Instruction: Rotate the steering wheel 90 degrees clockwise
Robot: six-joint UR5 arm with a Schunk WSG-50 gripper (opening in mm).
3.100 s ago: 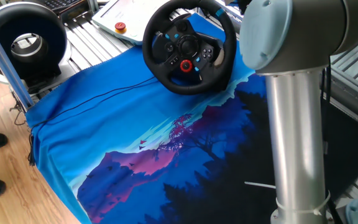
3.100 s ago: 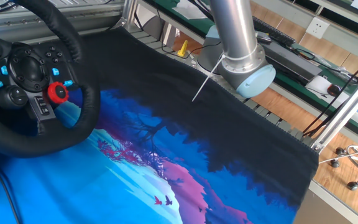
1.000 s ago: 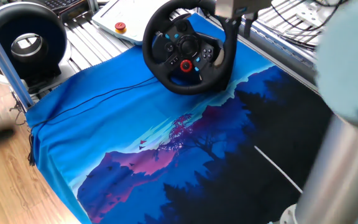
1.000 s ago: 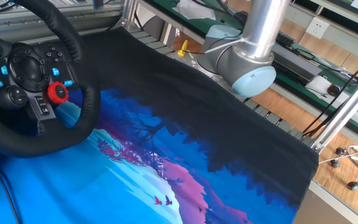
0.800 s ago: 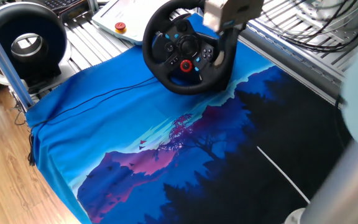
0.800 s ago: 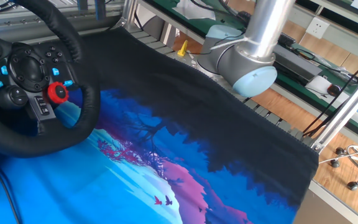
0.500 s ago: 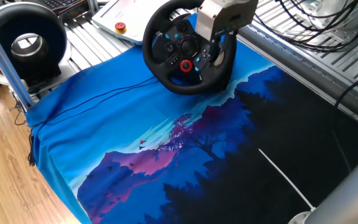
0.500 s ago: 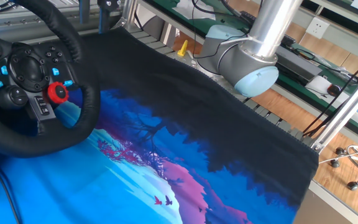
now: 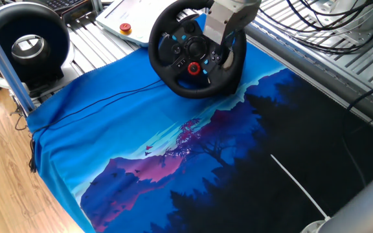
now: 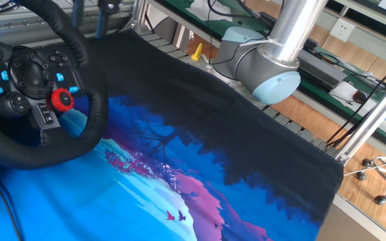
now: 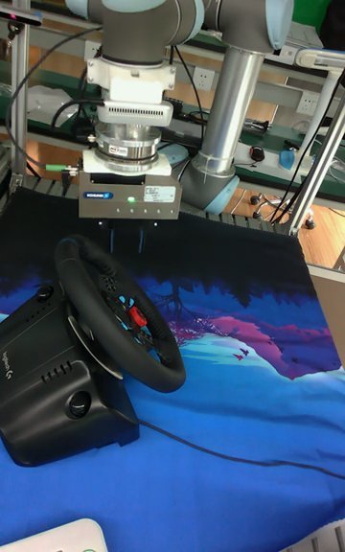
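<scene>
Padded black steering wheel (image 9: 196,55), boxy tool (image 11: 123,238) spread above rim, glossy printed cloth (image 9: 173,149)

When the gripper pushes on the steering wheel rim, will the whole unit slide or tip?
Probably not tip: the steering wheel sits on a broad black base. It rests on loose cloth, so it might creep. The padded rim likely grips well.

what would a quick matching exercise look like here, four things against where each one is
Things:
1. steering wheel
2. tool
3. red button
4. ring-shaped device

Places:
A. far corner, beside the cloth
B. on the white panel behind the wheel
C. on the blue end of the cloth
D. just above the wheel's rim

Pairs: 1-C, 2-D, 3-B, 4-A
</scene>
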